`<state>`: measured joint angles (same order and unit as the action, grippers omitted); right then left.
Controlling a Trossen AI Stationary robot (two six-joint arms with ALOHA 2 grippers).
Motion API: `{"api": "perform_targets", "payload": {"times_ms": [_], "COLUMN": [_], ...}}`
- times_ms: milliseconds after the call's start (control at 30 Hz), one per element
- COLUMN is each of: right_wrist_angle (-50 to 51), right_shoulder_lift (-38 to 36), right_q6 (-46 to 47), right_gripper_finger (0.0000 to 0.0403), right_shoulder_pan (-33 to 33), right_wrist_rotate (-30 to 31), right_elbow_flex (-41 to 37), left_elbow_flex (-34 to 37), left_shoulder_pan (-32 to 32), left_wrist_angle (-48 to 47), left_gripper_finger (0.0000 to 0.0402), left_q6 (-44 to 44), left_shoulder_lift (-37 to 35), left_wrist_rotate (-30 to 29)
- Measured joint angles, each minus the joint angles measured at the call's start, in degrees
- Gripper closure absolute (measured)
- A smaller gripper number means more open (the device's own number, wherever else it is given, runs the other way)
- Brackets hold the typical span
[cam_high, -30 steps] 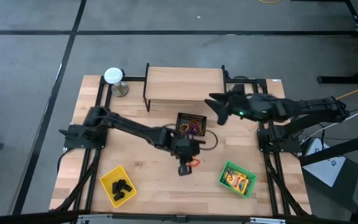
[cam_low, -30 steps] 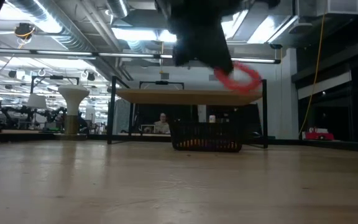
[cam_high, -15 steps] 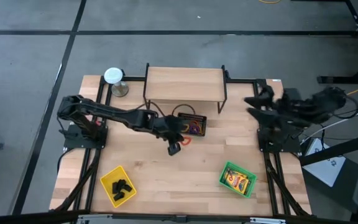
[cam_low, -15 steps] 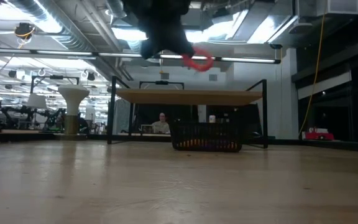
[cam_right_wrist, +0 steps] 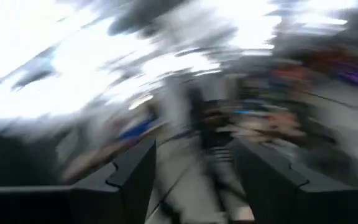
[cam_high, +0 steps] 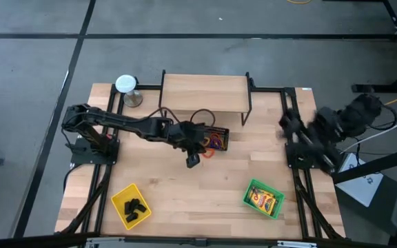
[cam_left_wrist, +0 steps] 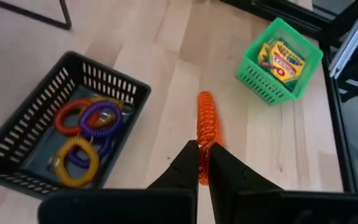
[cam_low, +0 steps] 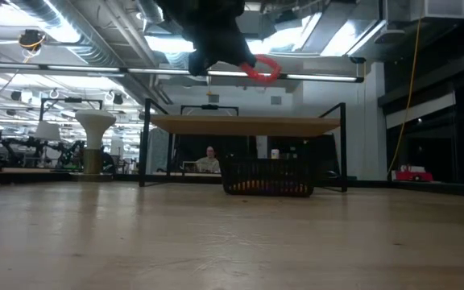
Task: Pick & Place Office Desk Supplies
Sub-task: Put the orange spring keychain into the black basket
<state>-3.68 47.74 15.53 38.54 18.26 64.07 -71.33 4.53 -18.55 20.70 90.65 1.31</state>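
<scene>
My left gripper [cam_high: 200, 154] hangs over the middle of the table, shut on an orange-red coil ring [cam_left_wrist: 206, 119]. The low view shows that ring [cam_low: 261, 68] high above the tabletop. It is just off the near left corner of the black mesh basket [cam_high: 213, 138], where orange, purple and yellow rings [cam_left_wrist: 87, 133] lie. Crayon packs [cam_high: 262, 200] lie in the green tray. Black clips [cam_high: 135, 207] lie in the yellow tray. My right gripper [cam_right_wrist: 194, 177] is open with nothing in it, drawn back at the table's right edge [cam_high: 286, 125]. My left gripper pinches the coil ring between its two fingertips [cam_left_wrist: 199, 163], at the part of the loop nearest the fingers [cam_left_wrist: 205, 149]. The fingers slant down, coming from the table's left. The ring shows edge-on, sticks out ahead of the fingertips and is lifted clear of the table.
A wooden shelf on black legs [cam_high: 205, 93] stands at the far middle, right behind the basket. A white-topped round metal object [cam_high: 126, 85] stands at the far left. The green tray [cam_high: 247, 195] is near right and the yellow tray [cam_high: 120, 196] near left, with bare wood between them.
My left gripper has carried the ring up and toward the table's far edge, from the near middle to beside the basket, staying shut on it. My right arm has swung back from beside the basket to the table's right edge and tipped its gripper upward.
</scene>
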Motion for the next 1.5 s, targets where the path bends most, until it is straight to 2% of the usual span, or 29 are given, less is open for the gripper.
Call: {"api": "perform_targets", "payload": {"times_ms": [67, 100, 200, 300, 500, 733, 833, 933, 1033, 1267, 1300, 1500], "right_wrist_angle": [0.26, 0.50, 2.94, -1.67, -4.72, -4.81, -2.15, -3.93, -3.40, -21.05, -23.27, -16.78], "right_shoulder_lift": [-0.06, -0.60, -6.35, -14.71, -32.16, -47.75, -47.64, -47.76, -47.67, -47.77, -47.77, -47.01], "right_q6": [-8.44, -10.02, -9.63, -8.88, -11.20, -15.22, -16.61, -16.26, -14.15, -10.91, -10.14, -11.18], "right_gripper_finger": [0.0188, 0.0188, 0.0188, 0.0188, 0.0188, 0.0188, 0.0188, 0.0188, 0.0188, 0.0188, 0.0188, 0.0188], "right_shoulder_pan": [0.24, 0.40, 1.55, 2.19, 2.19, 2.22, 2.22, 2.21, 2.23, 2.26, 2.22, 2.19], "right_wrist_rotate": [-10.90, -12.30, -8.30, -3.27, -7.09, -7.35, -6.71, -6.11, -8.39, -16.94, -16.47, -11.43], "right_elbow_flex": [-0.36, -1.23, -6.97, -15.84, -31.38, -41.23, -42.86, -44.17, -46.61, -60.38, -62.61, -63.22], "left_elbow_flex": [-0.02, -0.02, -0.02, -0.02, -0.02, -0.02, -0.02, -0.02, -0.02, -0.02, -0.02, 0.08], "left_shoulder_pan": [-0.48, -0.78, -1.82, -2.87, -4.00, -4.00, -4.06, -4.39, -4.48, -4.41, -4.41, -4.82], "left_wrist_angle": [0.13, 0.27, 0.78, 0.70, 0.52, 0.57, 0.60, 0.72, 1.02, 2.25, 2.31, 4.06], "left_gripper_finger": [0.0390, 0.0390, 0.0390, 0.0390, 0.0389, 0.0389, 0.0389, 0.0389, 0.0389, 0.0389, 0.0389, 0.0389], "left_q6": [-0.79, -1.04, -1.94, -2.88, -3.38, -3.34, -3.31, -2.59, -2.49, -2.00, -1.74, -0.78], "left_shoulder_lift": [0.00, 0.00, 0.00, 0.00, 0.00, 0.00, 0.00, 0.00, 0.00, 0.94, 1.09, 2.39], "left_wrist_rotate": [0.19, 0.21, 0.35, 0.46, 1.34, 1.65, 1.14, 0.34, 0.14, 0.27, 0.25, 0.20]}}
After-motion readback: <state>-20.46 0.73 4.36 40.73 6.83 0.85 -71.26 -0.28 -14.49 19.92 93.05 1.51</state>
